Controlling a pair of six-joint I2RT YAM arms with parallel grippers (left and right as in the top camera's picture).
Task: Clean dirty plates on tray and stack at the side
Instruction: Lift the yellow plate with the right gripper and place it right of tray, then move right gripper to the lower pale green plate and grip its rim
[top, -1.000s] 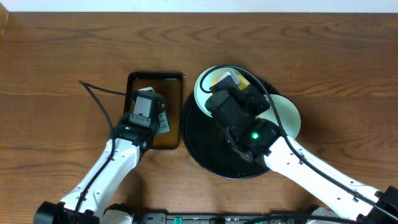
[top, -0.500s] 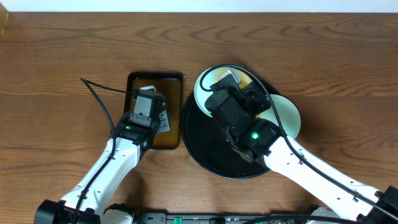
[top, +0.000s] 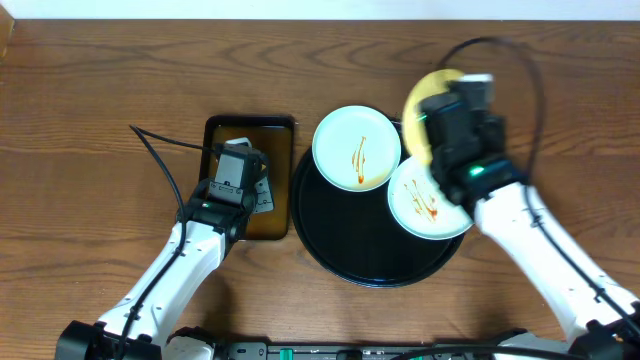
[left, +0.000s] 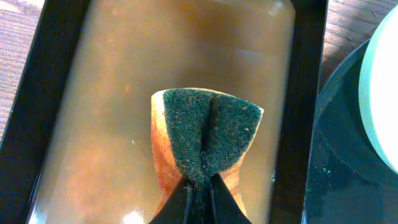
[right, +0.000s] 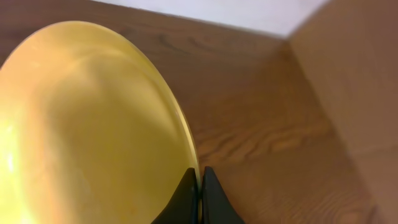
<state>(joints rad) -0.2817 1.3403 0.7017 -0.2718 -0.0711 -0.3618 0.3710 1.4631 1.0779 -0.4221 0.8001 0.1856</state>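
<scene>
- Overhead view: black tray (top: 340, 245) carries 2 streaked mint plates (top: 357, 148); we leave them.
- Yellow plate (right: 81, 124), tilted beside the black tray's far-right rim, right gripper (right: 199, 186) pinching its edge; we carry it right.
- Left gripper (left: 199, 194) clamps the sponge (left: 205, 130) over the brown tray (left: 174, 50); we hold it still.

Open: tray (top: 330, 240) near-left half lay bare; tabletop (top: 100, 80) far-left corner was open | Blocked: far plate (top: 357, 148) and right plate (top: 425, 200) covered tray's far and right sides; right arm (top: 545, 250) crossed near-right corner; sponge tray (top: 283, 190) sat just left.
</scene>
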